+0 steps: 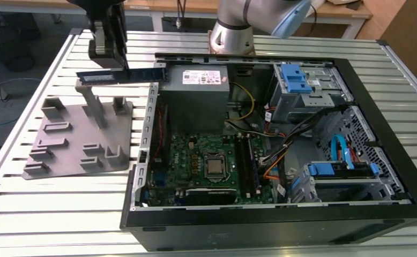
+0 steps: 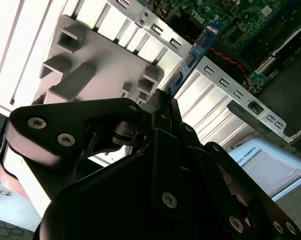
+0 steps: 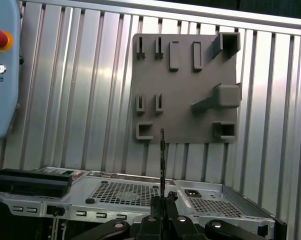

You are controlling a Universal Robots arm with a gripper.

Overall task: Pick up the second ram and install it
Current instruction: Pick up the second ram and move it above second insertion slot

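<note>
Gripper is clamped shut on the second ram, pinching its top long edge at roughly mid-length. In the second wrist view the black fingers are squeezed together on the stick, no gap to speak of.

The stick hangs in the air, level and standing on its long edge. Its long axis runs left to right in the exterior view, and the right end pokes toward the power supply at the corner of the open computer case.

In the second wrist view the blue strip sticks out past the fingertips toward the case wall. In the first wrist view it's edge-on, just a thin dark line coming off the gripper.

Well below it and off to one side is the gray holder plate with its posts and slots. The plate lies on the slatted metal counter, right beside the case on the exterior view's left. The green motherboard lies inside the case, well apart from the stick.
</note>
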